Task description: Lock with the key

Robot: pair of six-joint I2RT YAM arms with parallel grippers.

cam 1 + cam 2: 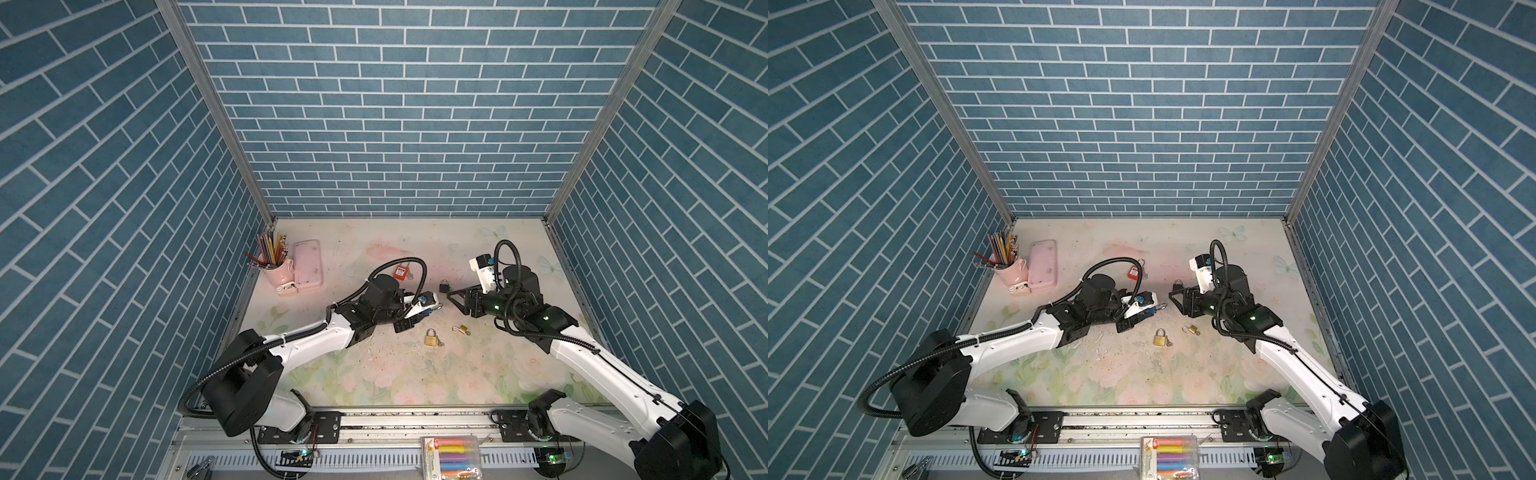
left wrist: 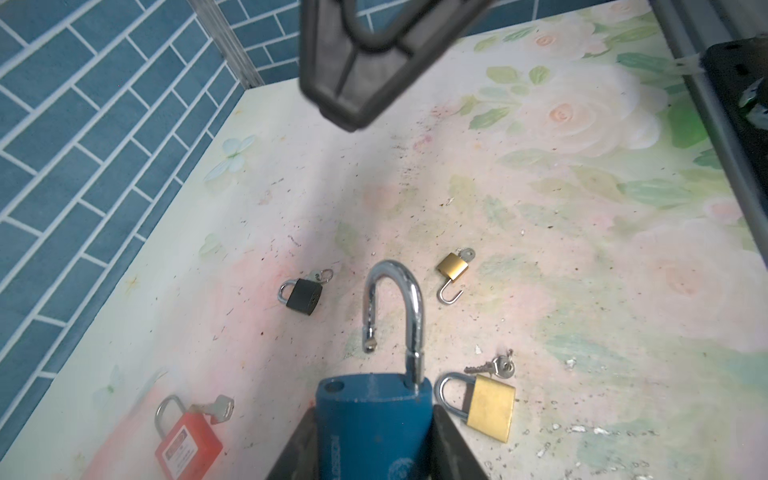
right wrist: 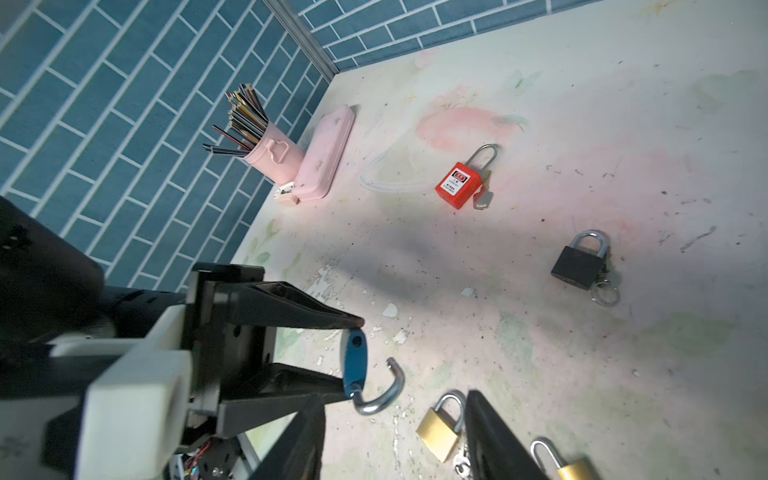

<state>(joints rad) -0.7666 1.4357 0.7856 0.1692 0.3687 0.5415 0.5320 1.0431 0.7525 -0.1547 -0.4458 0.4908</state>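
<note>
Facing each other: left gripper [image 1: 419, 305] clamps blue padlock [image 2: 374, 419]; right gripper [image 1: 455, 301] jaws apart, empty.

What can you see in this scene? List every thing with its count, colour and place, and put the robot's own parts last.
blue padlock: 1, blue, shackle open, held in left gripper
red padlock: 1, red, far middle of table
black padlock: 1, black, table centre
larger brass padlock: 1, gold, closed, near centre
smaller brass padlock: 1, gold, shackle open, near centre
pencil cup: 1, pink, far-left corner
case: 1, pink, beside cup
marker pack: 1, multicoloured, front rail
table: 1, floral
walls: 3, blue brick
left gripper: 1, black, gripping blue padlock
right gripper: 1, black, open, empty
</note>
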